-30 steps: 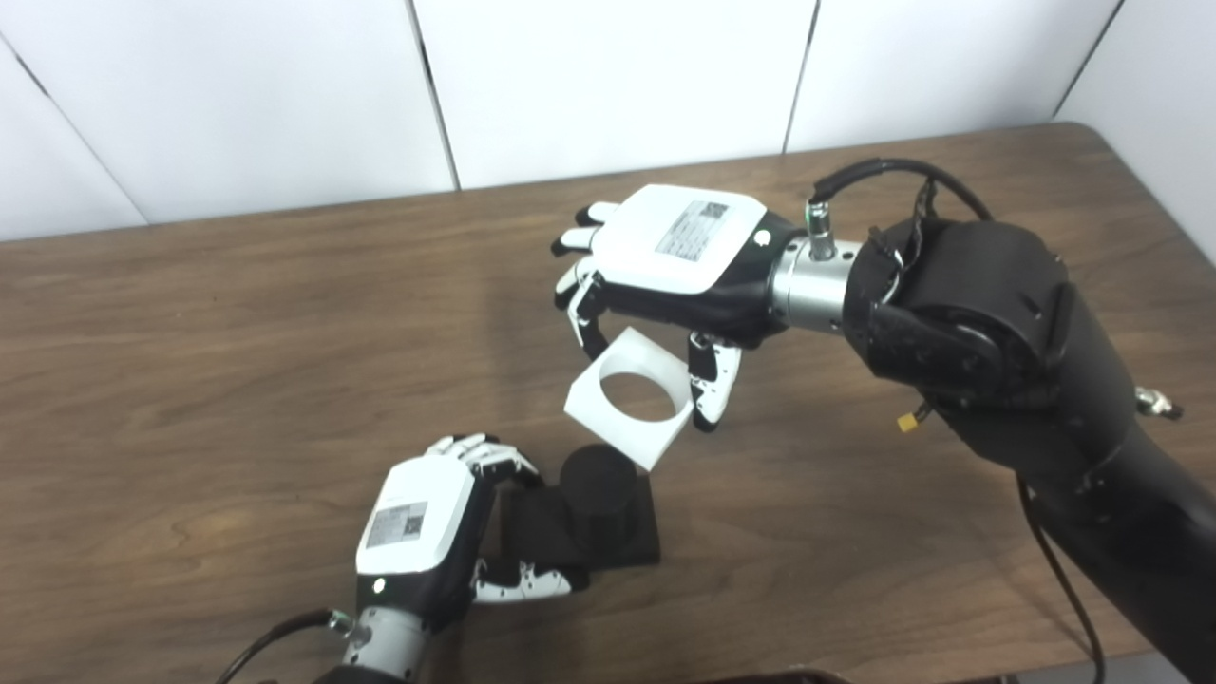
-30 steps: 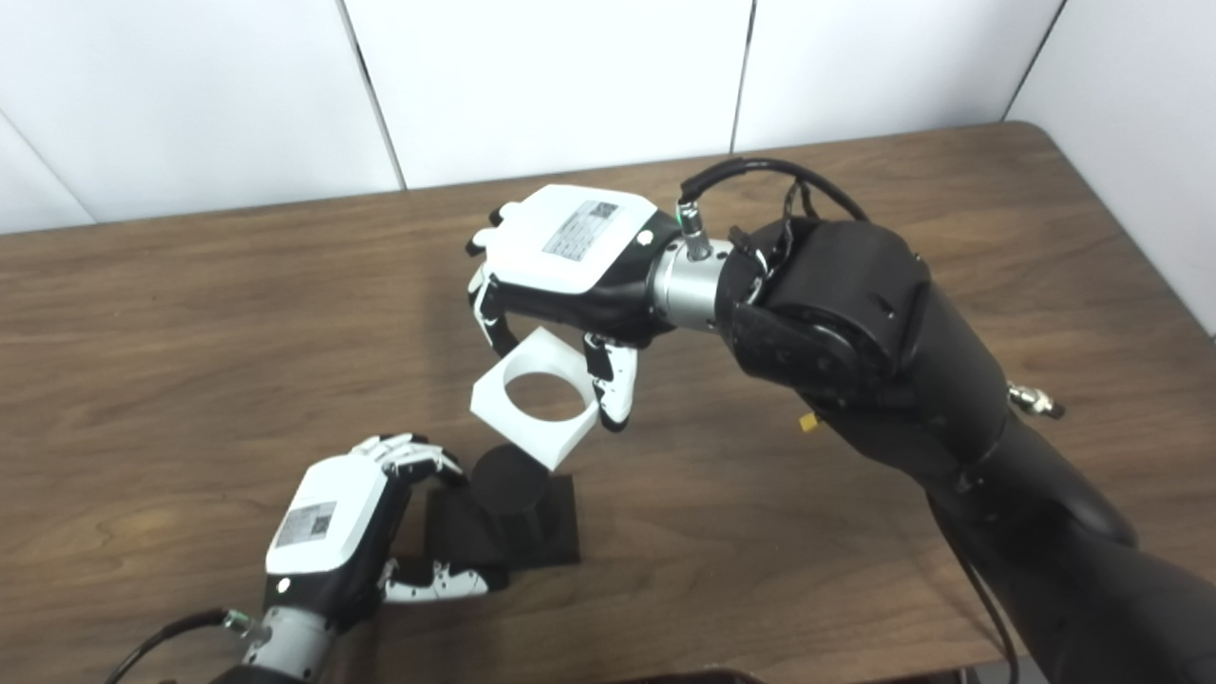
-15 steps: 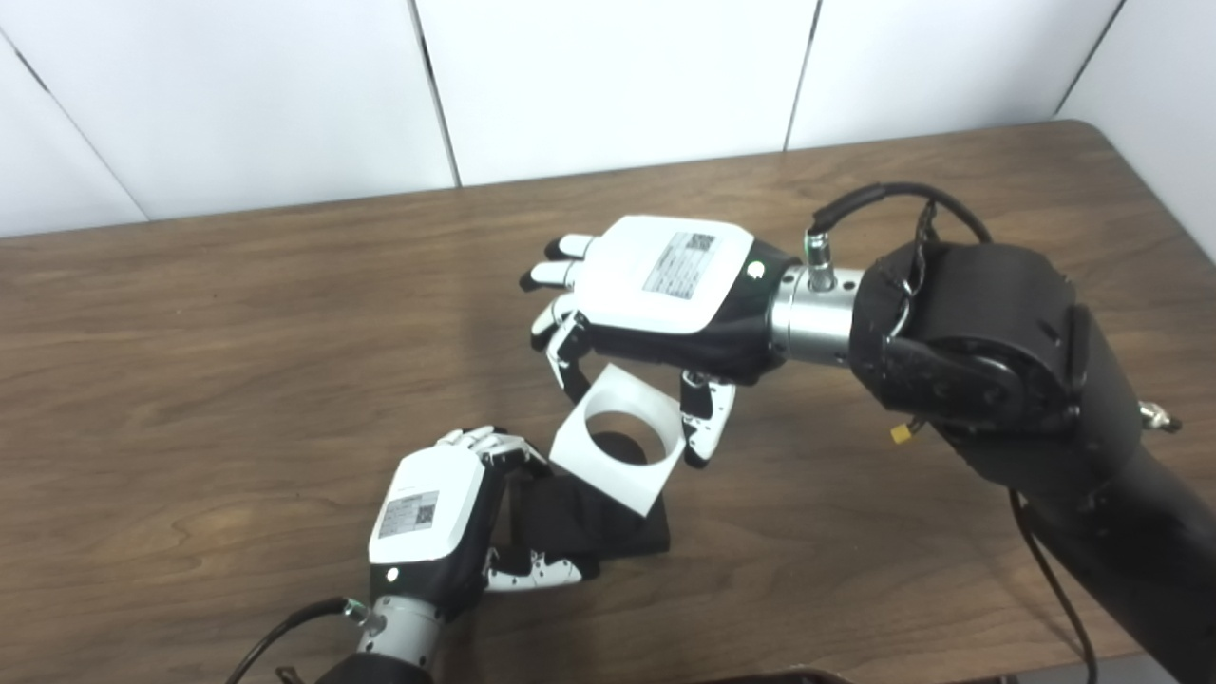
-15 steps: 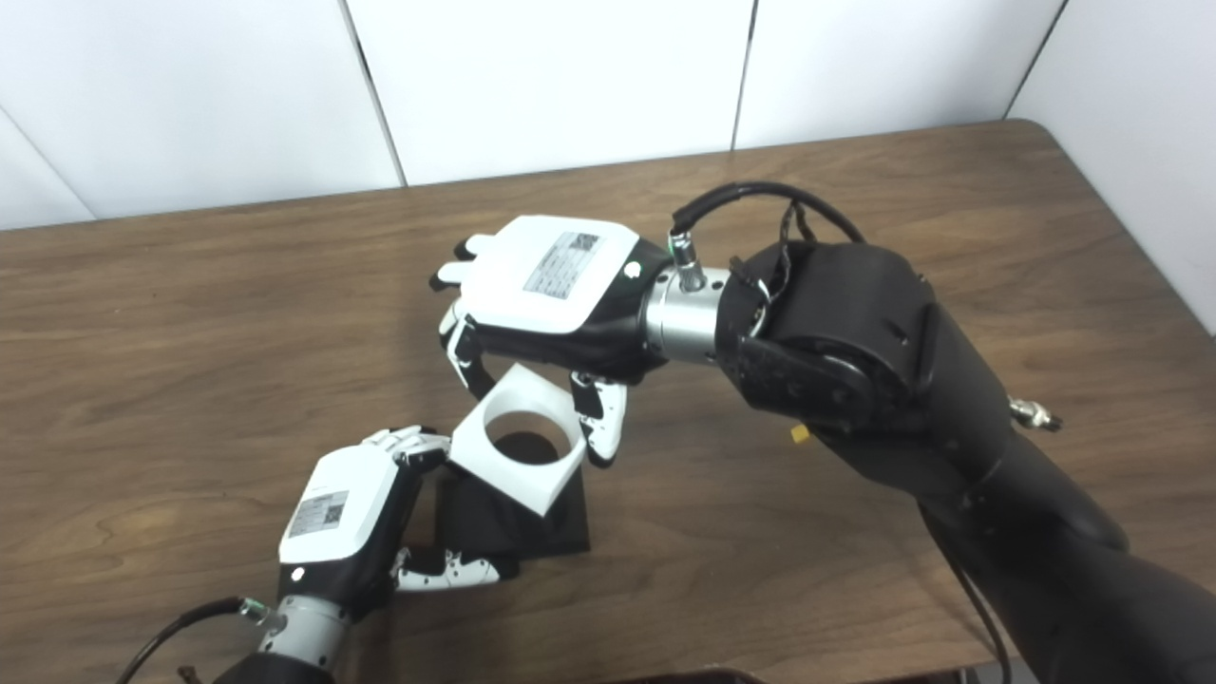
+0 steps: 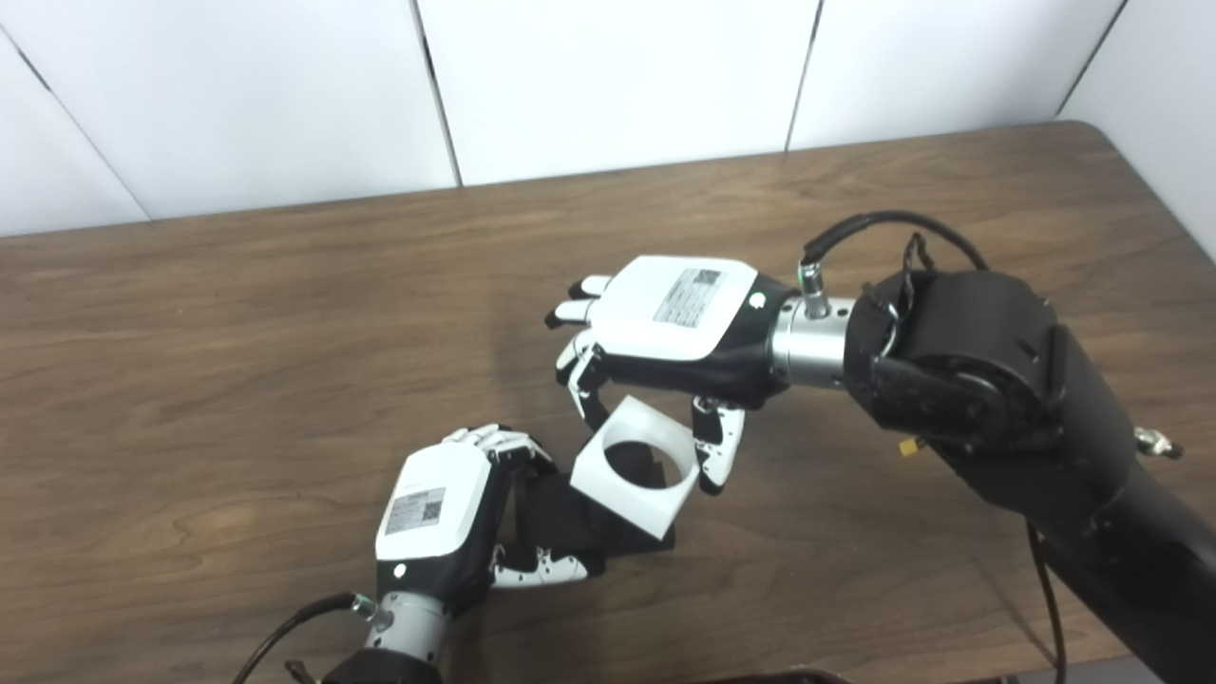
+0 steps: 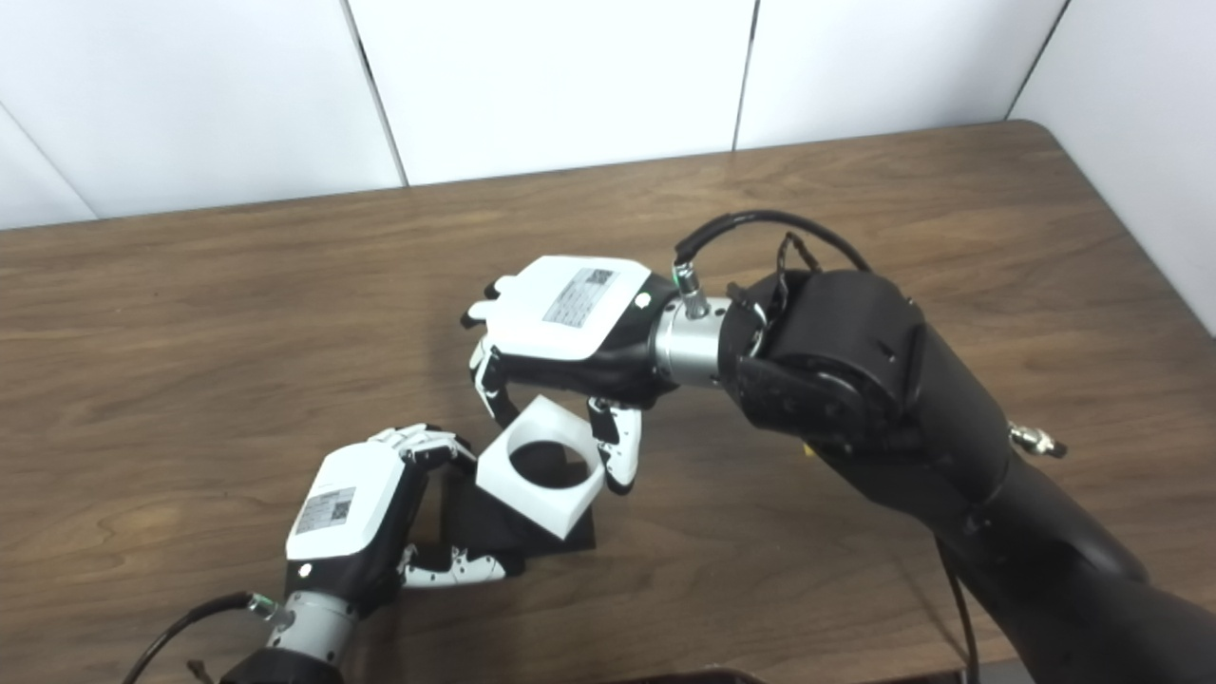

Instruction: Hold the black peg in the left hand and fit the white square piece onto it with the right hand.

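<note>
Standing near the front edge of the table (image 5: pixel 237 313), the black peg (image 5: pixel 570 518) has its flat square base clasped by the left hand (image 5: pixel 437 522), fingers on the far side and thumb on the near side. Over its round post hangs the white square piece (image 5: pixel 632 465), tilted, dark showing through its round hole, and the right hand (image 5: pixel 665 328) pinches this piece from above, fingers at its far corner and thumb on its right side. Toward the back edge and the left side the wooden top lies open.
</note>
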Controlling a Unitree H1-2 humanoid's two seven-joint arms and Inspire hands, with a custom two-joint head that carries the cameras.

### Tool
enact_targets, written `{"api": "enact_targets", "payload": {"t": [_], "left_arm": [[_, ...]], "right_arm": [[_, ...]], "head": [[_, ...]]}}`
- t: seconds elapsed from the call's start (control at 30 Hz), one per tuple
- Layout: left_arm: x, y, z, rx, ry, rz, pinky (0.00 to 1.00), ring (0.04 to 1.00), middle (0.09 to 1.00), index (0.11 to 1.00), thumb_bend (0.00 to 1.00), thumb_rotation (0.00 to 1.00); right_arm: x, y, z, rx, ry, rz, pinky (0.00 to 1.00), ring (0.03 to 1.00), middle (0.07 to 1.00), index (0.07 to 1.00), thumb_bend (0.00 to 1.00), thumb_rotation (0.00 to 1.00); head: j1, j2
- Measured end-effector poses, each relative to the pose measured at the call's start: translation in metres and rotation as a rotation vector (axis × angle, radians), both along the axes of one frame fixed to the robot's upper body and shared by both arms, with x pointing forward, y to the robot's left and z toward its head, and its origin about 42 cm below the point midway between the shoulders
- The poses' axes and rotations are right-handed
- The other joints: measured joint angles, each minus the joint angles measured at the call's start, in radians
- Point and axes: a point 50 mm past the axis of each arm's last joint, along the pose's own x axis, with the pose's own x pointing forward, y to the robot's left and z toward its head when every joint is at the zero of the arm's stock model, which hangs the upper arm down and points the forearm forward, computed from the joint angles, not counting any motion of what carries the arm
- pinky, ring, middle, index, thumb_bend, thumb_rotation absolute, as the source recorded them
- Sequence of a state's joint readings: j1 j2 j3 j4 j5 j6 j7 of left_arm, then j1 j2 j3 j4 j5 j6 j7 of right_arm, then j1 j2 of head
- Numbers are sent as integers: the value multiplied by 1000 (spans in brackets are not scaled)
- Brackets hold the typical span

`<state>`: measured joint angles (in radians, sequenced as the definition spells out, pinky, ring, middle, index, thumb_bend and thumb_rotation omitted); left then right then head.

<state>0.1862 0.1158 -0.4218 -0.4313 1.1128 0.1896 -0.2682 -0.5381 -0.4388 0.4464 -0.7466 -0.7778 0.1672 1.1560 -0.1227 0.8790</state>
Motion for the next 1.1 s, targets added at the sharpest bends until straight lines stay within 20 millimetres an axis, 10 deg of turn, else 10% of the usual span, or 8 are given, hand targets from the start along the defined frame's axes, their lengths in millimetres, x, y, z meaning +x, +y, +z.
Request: {"api": "enact_targets", "payload": {"t": [1.1], "left_arm": [[0,-4,0,7,-8,-11,883,847,759,486,522,52]], "right_arm": [[15,13,-5,20,-85,37,1000,982,829,483,525,135]], "head": [[5,-2]]}}
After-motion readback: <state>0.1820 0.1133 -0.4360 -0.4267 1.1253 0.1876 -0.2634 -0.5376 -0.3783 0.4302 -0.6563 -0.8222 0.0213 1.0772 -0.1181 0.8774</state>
